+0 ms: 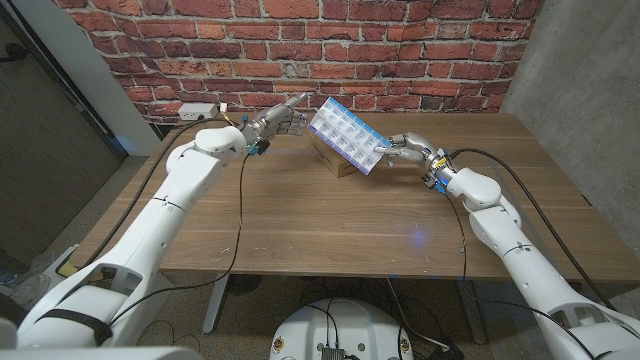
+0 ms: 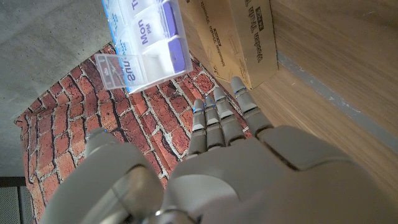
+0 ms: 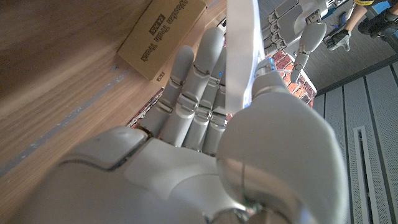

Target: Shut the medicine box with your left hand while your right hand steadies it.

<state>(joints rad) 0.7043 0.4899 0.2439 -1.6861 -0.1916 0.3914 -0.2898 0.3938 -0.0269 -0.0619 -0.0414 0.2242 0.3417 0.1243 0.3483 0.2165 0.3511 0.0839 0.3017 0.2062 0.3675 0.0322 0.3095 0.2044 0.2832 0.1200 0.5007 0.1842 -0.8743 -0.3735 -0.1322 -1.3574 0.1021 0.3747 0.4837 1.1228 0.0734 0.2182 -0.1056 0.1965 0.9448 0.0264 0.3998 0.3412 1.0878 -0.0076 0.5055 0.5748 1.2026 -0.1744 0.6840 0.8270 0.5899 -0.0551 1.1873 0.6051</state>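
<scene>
Medicine box (image 1: 343, 137) tilted up over the cardboard box (image 1: 333, 157) at the table's (image 1: 330, 225) far side, pinched at its right edge between thumb and fingers of the right hand (image 1: 403, 148), left hand (image 1: 281, 121) just left of it, fingers straight, holding nothing.

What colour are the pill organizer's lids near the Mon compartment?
Purple-blue base, clear lids on the pill organizer; left wrist view shows it best.
</scene>
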